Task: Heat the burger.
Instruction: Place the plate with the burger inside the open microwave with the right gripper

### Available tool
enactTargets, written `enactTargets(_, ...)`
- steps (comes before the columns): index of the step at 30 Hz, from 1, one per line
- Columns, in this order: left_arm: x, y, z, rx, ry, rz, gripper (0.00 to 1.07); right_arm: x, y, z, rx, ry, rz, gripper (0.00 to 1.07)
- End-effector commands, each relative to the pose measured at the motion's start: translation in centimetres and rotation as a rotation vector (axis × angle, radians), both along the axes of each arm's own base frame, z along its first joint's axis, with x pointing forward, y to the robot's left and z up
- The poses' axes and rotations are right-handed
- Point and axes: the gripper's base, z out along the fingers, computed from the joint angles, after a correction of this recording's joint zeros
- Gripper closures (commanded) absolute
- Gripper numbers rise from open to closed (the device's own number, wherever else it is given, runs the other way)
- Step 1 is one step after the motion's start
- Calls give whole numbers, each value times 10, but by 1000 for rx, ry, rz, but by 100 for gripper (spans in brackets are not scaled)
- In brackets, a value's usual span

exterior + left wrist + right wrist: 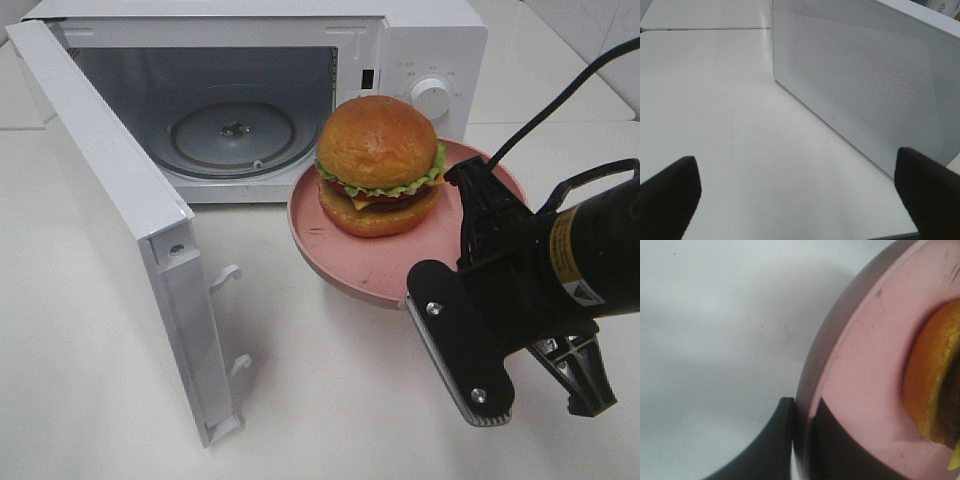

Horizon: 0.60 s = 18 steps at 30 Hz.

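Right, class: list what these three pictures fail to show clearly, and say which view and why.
- High view: the plate has its near rim hidden behind the right pincer.
- Right wrist view: the burger is blurred and cut off by the frame edge.
- High view: the microwave dial markings are too small.
- Left wrist view: of the left pincer, only the fingertips show.

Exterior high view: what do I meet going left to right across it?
Open white microwave door → round glass turntable inside the oven → tall golden-bun burger → black robot arm with a yellow label.
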Motion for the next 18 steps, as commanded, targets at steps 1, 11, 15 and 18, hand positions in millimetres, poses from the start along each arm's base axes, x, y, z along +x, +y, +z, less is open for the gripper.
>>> enactTargets(1,-3,0,0,-1,-27,1,3,5,2,5,41,-44,69,105)
enactTargets(11,-3,0,0,-1,-27,1,3,15,-11,3,51,11,129,105)
enactTargets(15,-3,0,0,-1,-27,1,3,21,-19,2,83,32,138,105)
enactTargets(18,-3,0,0,-1,-27,1,3,25,-22,3,89,23,170,105)
